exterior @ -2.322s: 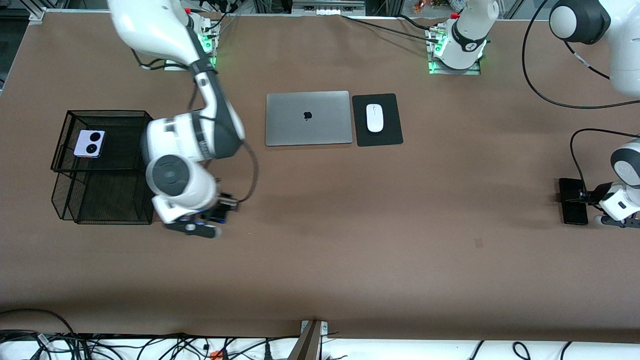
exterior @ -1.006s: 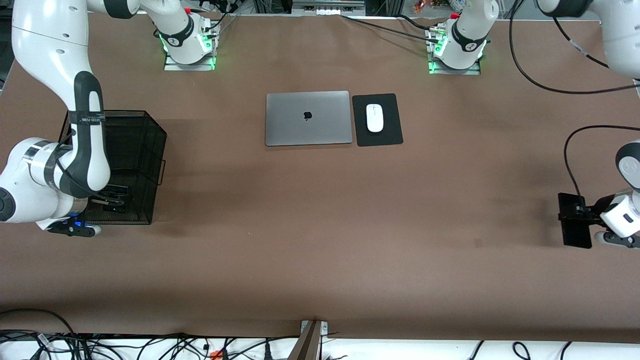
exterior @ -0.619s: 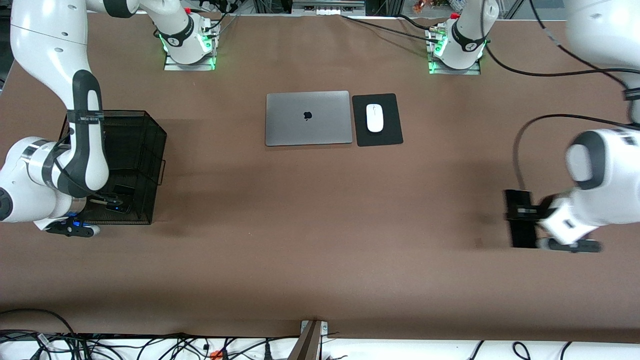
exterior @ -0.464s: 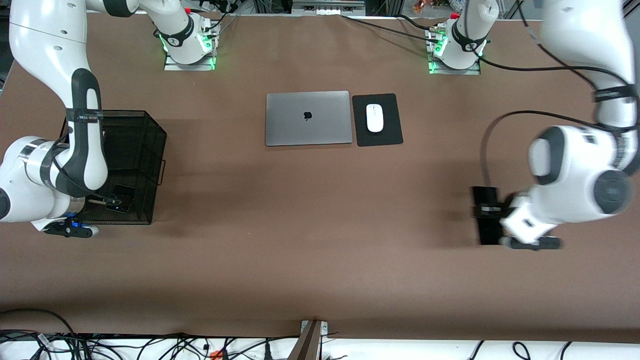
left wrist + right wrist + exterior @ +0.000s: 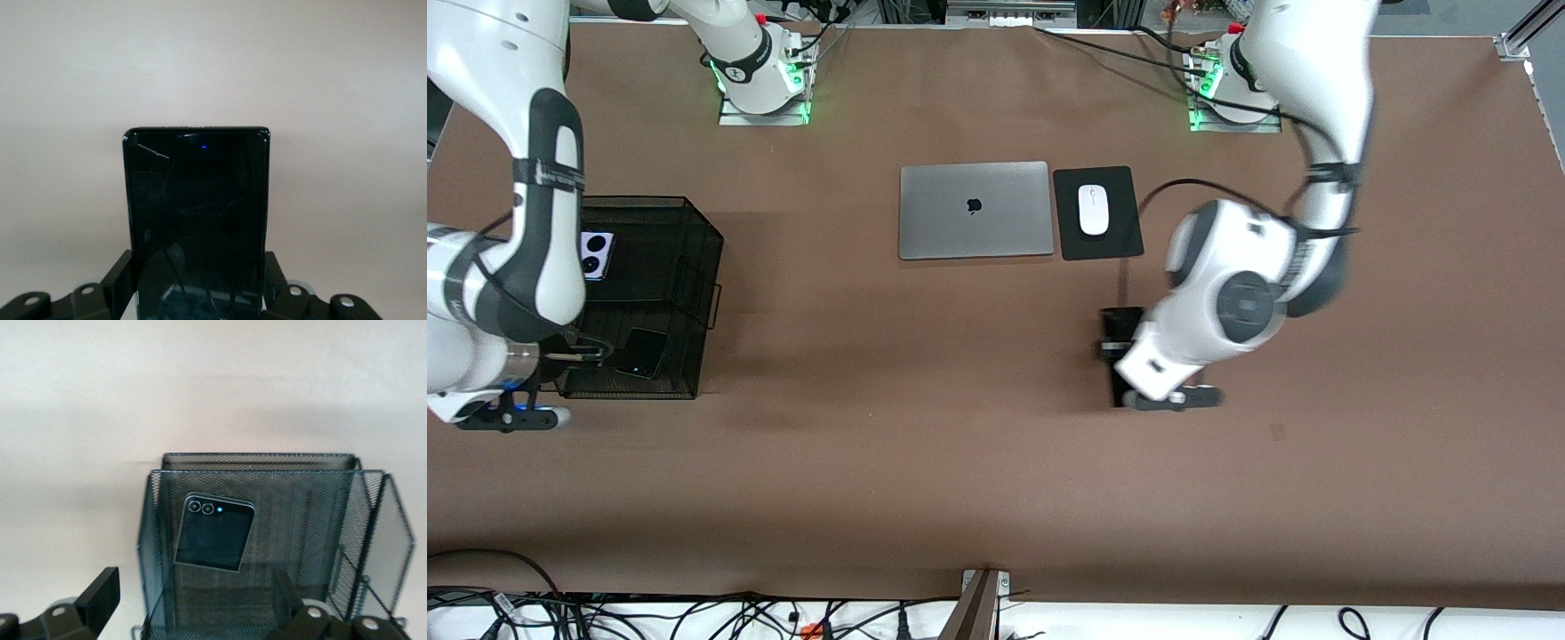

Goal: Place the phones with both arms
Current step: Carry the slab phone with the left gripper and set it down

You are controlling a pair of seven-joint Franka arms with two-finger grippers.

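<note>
The left gripper (image 5: 200, 293) clamps the long black phone (image 5: 198, 220) in the air over the middle of the bench (image 5: 978, 427). The right gripper (image 5: 193, 600) hangs open beside the black mesh basket (image 5: 694, 267) at the right arm's end. The small black phone (image 5: 213, 532) lies in the basket's lower tray, the white-lilac phone (image 5: 596, 255) in its upper tray.

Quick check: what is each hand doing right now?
Left hand: closed on the long black phone.
Right hand: open, holding nothing, by the mesh basket.

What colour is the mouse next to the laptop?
White, on a black pad: the small oval computer mouse shows best in the front view.
</note>
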